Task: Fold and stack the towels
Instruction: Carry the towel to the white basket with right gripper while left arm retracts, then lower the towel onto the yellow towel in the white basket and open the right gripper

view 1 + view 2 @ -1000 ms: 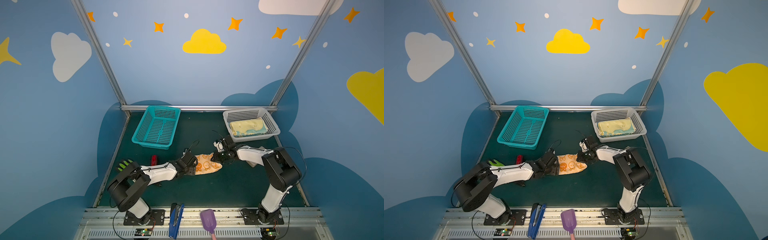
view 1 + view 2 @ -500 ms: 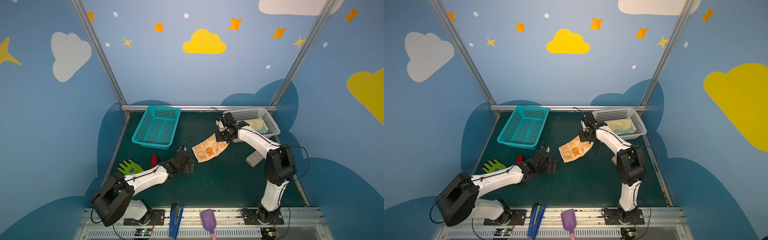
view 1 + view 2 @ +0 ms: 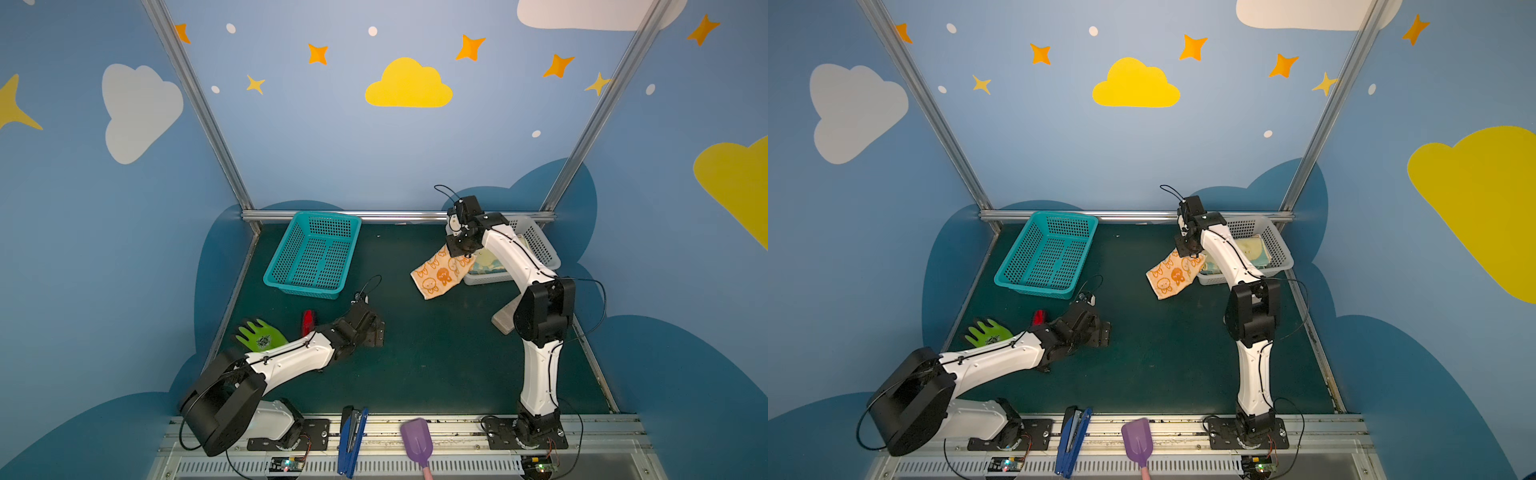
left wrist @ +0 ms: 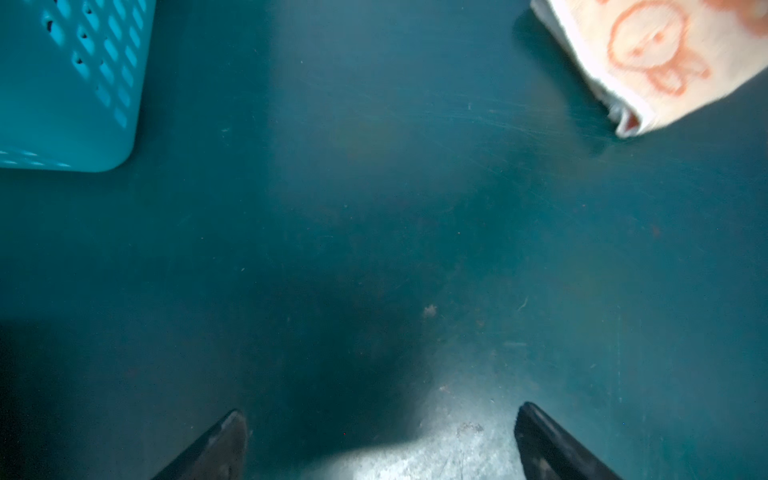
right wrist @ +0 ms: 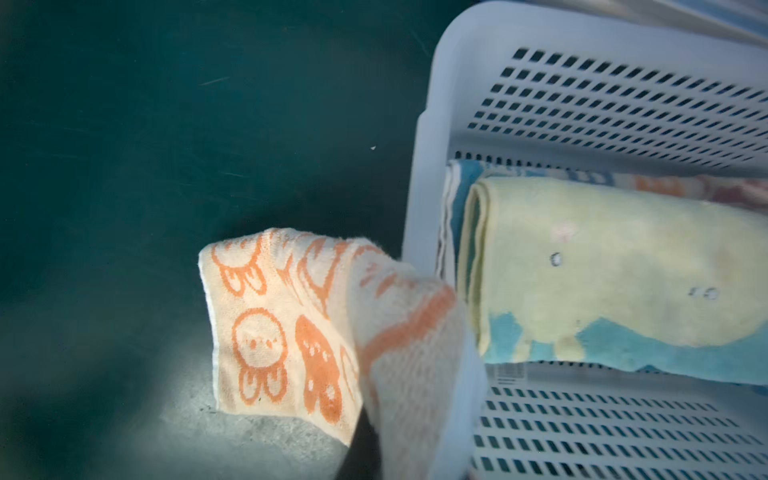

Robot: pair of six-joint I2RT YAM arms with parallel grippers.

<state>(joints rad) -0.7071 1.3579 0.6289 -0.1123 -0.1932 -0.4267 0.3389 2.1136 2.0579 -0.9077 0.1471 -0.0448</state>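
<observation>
The limp orange towel point(image 5: 270, 332) droops from the right fingers point(image 5: 358, 459), pinched at its edge. The left fingers point(image 4: 216, 449) gape empty.

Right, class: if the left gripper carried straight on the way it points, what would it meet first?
Probably bare table mat: the open left gripper aims between the teal basket and the orange rabbit towel; depth is unclear.
</observation>
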